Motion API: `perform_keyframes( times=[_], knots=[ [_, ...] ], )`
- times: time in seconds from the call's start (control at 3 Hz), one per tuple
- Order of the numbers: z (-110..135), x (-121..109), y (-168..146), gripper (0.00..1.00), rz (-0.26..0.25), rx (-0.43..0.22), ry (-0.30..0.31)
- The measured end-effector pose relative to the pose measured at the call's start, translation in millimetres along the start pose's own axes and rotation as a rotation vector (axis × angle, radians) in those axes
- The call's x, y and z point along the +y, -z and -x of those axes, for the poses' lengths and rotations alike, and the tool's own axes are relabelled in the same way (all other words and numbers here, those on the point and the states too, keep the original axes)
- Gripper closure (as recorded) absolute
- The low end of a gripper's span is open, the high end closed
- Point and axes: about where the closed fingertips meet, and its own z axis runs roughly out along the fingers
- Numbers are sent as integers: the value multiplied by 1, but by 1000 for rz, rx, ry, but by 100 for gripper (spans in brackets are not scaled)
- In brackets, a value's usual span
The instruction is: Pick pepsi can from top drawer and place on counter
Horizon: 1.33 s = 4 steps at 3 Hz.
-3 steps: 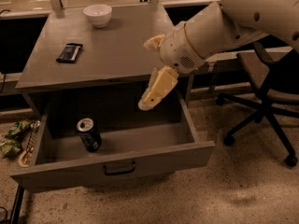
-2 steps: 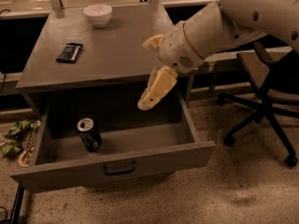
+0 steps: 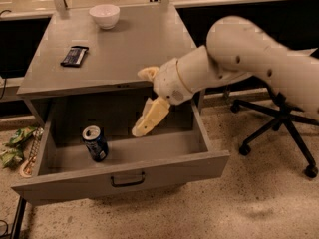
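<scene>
The pepsi can [image 3: 95, 143] is dark blue with a silver top and stands upright in the left part of the open top drawer [image 3: 124, 176]. The drawer is pulled out, with its dark bar handle on the front panel. My gripper [image 3: 141, 103] hangs over the middle of the drawer, to the right of the can and above it. Its cream fingers [image 3: 151, 116] stand apart, open and empty, and do not touch the can. The grey counter [image 3: 124, 49] lies just behind the drawer.
A white bowl [image 3: 104, 15] stands at the back of the counter and a flat black packet [image 3: 74, 56] lies at its left. A black office chair [image 3: 279, 123] stands right of the cabinet. Green litter [image 3: 15, 143] lies on the floor at left.
My arm has swung left and down, bringing the gripper lower over the drawer and closer to the can. The can, bowl and packet have not moved.
</scene>
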Motion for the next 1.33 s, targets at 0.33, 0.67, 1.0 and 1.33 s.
perform_keyframes(
  times=[0.33,0.67,1.0,1.33],
  knots=[
    [-25,-23,-91,0,22,-78,6],
    [-26,-21,-98,0,34,-87,-1],
    [-34,-12,-131,0,102,-131,-43],
    [-31,0,-164,0,136,-175,-71]
  ],
)
